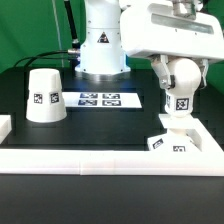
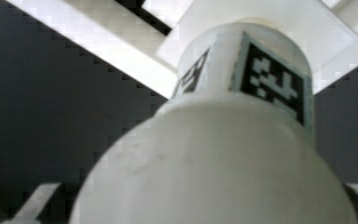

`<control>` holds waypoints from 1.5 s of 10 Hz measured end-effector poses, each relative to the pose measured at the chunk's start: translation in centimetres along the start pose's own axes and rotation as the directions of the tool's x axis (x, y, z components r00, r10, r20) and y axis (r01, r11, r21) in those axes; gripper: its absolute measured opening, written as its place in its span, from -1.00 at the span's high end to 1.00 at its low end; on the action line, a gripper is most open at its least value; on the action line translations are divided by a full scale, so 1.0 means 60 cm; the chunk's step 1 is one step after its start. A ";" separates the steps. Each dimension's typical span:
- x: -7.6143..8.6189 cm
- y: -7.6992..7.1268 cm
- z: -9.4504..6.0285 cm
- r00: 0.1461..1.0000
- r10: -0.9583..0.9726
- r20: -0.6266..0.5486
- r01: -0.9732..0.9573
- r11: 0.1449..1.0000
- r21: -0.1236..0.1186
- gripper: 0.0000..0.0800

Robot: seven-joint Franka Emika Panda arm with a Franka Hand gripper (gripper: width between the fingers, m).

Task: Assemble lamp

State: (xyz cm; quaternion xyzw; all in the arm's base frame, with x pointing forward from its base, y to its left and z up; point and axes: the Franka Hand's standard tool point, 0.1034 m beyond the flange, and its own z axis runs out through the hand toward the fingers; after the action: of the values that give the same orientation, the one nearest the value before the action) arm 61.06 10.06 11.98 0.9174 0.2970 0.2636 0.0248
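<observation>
Right now the hand (image 1: 180, 74) is clamped on the upper end of the bulb (image 1: 182, 100), held upright over the square base (image 1: 168, 138) at the exterior view's right. The shade (image 1: 44, 95) stands well apart on the black worktop (image 1: 110, 125).

A black table (image 1: 100, 128) fills the scene under even, soft light that leaves a faint sheen on its matte top. A low white rail (image 1: 100, 157) runs along the near edge, with a short white block (image 1: 4, 126) at the exterior view's left. The marker board (image 1: 100, 99) lies flat toward the back. Behind, the backdrop is bright green, crossed by a thin black cable (image 1: 68, 20). The wrist view shows blurred white bars (image 2: 87, 35) against the same dark surface.
</observation>
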 end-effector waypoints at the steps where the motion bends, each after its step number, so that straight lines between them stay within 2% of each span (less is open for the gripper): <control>1: -0.003 -0.002 -0.003 1.000 -0.001 -0.023 0.000 1.000 -0.012 -0.44; 3: -0.011 -0.007 -0.007 0.999 -0.002 -0.044 0.000 1.000 -0.025 -0.44; 4: -0.017 -0.009 -0.006 0.999 0.000 -0.038 -0.001 1.000 -0.022 -0.62; 5: -0.020 -0.009 -0.006 0.999 0.001 -0.038 -0.001 1.000 -0.023 -0.71; 10: -0.003 -0.011 -0.032 1.000 0.002 -0.014 -0.002 1.000 -0.007 -0.75; 15: -0.001 -0.006 -0.032 1.000 0.004 -0.008 -0.004 1.000 -0.006 -0.75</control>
State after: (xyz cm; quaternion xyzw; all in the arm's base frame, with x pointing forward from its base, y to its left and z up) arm 59.91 10.11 13.54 0.9170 0.2943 0.2680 0.0257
